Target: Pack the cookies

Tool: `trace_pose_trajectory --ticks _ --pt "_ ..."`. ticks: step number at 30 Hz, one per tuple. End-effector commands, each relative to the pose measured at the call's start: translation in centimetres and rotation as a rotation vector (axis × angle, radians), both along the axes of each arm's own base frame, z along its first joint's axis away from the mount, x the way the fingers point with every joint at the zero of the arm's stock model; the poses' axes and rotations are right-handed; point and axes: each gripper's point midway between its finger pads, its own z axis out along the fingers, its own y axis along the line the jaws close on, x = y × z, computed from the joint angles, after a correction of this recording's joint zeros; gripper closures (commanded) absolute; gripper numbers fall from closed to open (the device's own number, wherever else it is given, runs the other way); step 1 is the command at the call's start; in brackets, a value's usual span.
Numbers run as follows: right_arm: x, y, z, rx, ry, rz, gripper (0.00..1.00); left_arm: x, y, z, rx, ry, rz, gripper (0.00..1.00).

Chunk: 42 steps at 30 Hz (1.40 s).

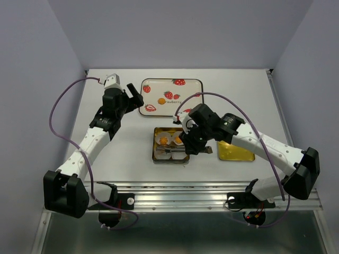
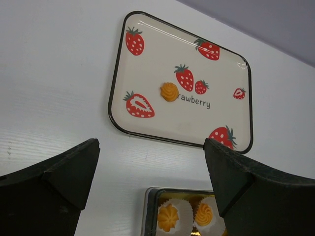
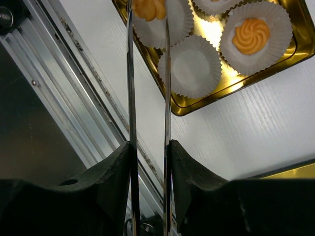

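A gold tin (image 1: pixel 157 153) with white paper cups sits mid-table. In the top view two cookies (image 1: pixel 164 140) show in its far cups. My right gripper (image 1: pixel 193 140) (image 3: pixel 149 145) is shut on metal tongs (image 3: pixel 130 88). The blades reach over the tin's near-left cup with a cookie (image 3: pixel 149 8) between their tips. Whether that cookie rests in the cup I cannot tell. Another cookie (image 3: pixel 251 35) lies in a cup, and beside it is an empty cup (image 3: pixel 189 66). One cookie (image 2: pixel 169 91) lies on the strawberry tray (image 2: pixel 147 54). My left gripper (image 2: pixel 151 143) hovers open near that tray, holding nothing.
The tin's gold lid (image 1: pixel 235 152) lies flat to the right of the tin, partly under my right arm. A metal rail (image 1: pixel 212 190) runs along the table's near edge. Grey walls close in the table on three sides.
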Motion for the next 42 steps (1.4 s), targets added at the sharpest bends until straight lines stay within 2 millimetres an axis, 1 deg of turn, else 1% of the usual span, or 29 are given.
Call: trace_pose_trajectory --ticks 1,11,16,20,22,25,28,33,42 --pt "0.0 1.4 0.6 0.042 -0.015 0.040 0.73 -0.2 0.1 1.5 0.001 -0.055 0.004 0.01" --pt "0.5 1.4 -1.0 -0.011 0.008 0.018 0.72 -0.2 0.3 1.6 0.012 -0.058 0.005 0.01" --pt "1.3 1.2 -1.0 -0.028 -0.022 -0.006 0.72 -0.2 0.3 1.5 0.014 -0.057 0.006 0.01" --pt "1.7 2.1 -0.1 0.019 -0.047 0.002 0.72 -0.1 0.2 1.4 0.014 -0.054 0.003 0.01" --pt "1.8 2.2 0.3 0.037 -0.066 0.006 0.72 -0.1 0.3 1.5 0.013 -0.055 0.003 0.01" --pt "1.9 2.2 0.4 0.050 -0.081 0.014 0.71 -0.1 0.2 1.4 0.013 -0.054 0.004 0.01" --pt "2.0 2.5 -0.2 0.047 -0.077 0.019 0.71 0.0 0.3 1.2 0.015 -0.050 0.008 0.01" --pt "2.1 3.0 -0.1 0.063 -0.081 0.037 0.71 0.1 0.2 1.3 0.014 -0.050 0.007 0.01" --pt "2.1 2.2 -1.5 0.026 -0.078 0.011 0.70 0.2 0.3 1.3 0.024 -0.051 0.008 0.01"
